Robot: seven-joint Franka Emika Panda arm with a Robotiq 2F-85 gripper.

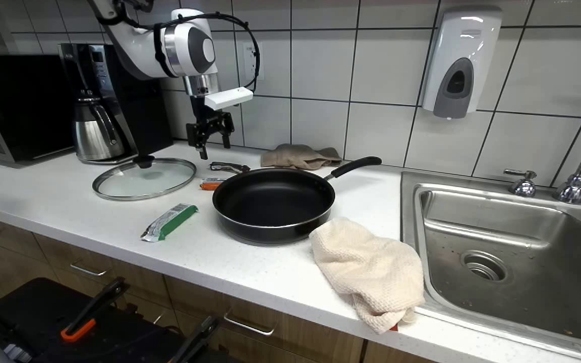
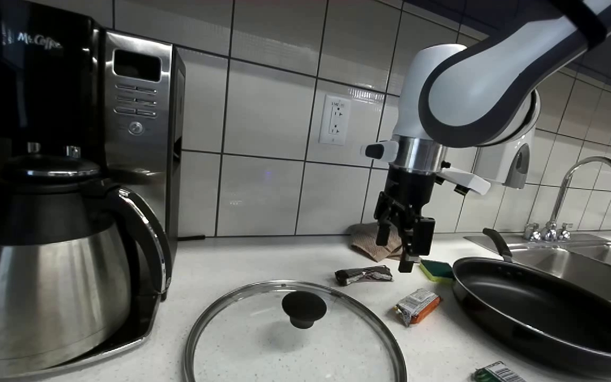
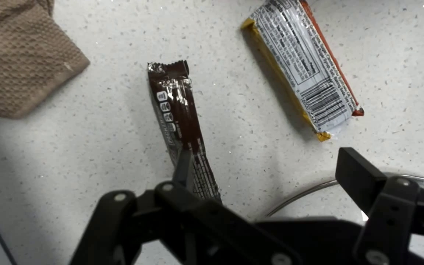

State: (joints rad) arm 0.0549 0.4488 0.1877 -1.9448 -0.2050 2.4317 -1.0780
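Above counter (image 1: 114, 219), jaws wide apart, empty, gap between brown bar (image 3: 182, 114) and lid rim (image 2: 191, 345)

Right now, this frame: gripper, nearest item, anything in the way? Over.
Gripper open, empty. Brown-wrapped snack bar below, untouched. Nothing seen between; orange-edged snack bar and glass lid nearby.

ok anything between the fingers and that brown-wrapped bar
Nothing visible: the open fingers hang higher than the brown-wrapped bar, and the orange-edged bar and brown towel lie to either side of it in the wrist view.
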